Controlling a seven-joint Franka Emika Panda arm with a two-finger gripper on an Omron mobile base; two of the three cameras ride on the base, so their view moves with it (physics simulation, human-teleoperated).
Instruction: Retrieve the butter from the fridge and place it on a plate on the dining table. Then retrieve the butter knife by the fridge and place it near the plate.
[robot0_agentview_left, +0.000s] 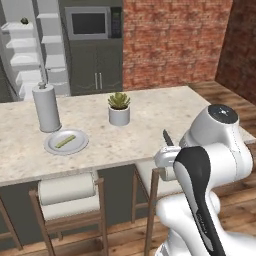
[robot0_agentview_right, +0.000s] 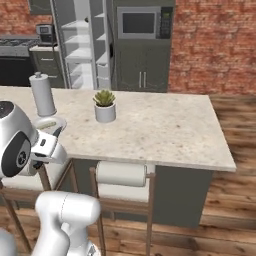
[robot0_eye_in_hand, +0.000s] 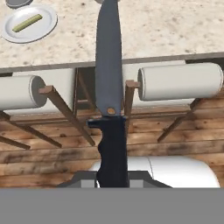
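The gripper (robot0_agentview_left: 167, 150) is clamped on the black handle of the butter knife (robot0_eye_in_hand: 109, 87), whose dark blade juts straight up toward 12 o'clock in the hand view. In the left base view the blade tip pokes up just above the near edge of the counter (robot0_agentview_left: 150, 130), beside the arm's white elbow. Below the knife, two cushioned roll-back stools (robot0_eye_in_hand: 179, 81) stand tucked against the counter's near side, over a wooden floor. On the beige speckled top, at about 10 o'clock from the blade in the hand view, lies the round light-grey plate (robot0_eye_in_hand: 43, 27) with the pale yellow butter (robot0_eye_in_hand: 27, 23) resting across its middle. In the left base view a tall grey cylinder (robot0_agentview_left: 46, 107) stands just behind the plate, and a small potted succulent (robot0_agentview_left: 119, 109) sits to its right, well apart. Beyond the counter the fridge (robot0_agentview_right: 82, 45) stands open, white shelves showing, next to a dark cabinet with a microwave (robot0_agentview_right: 142, 22).
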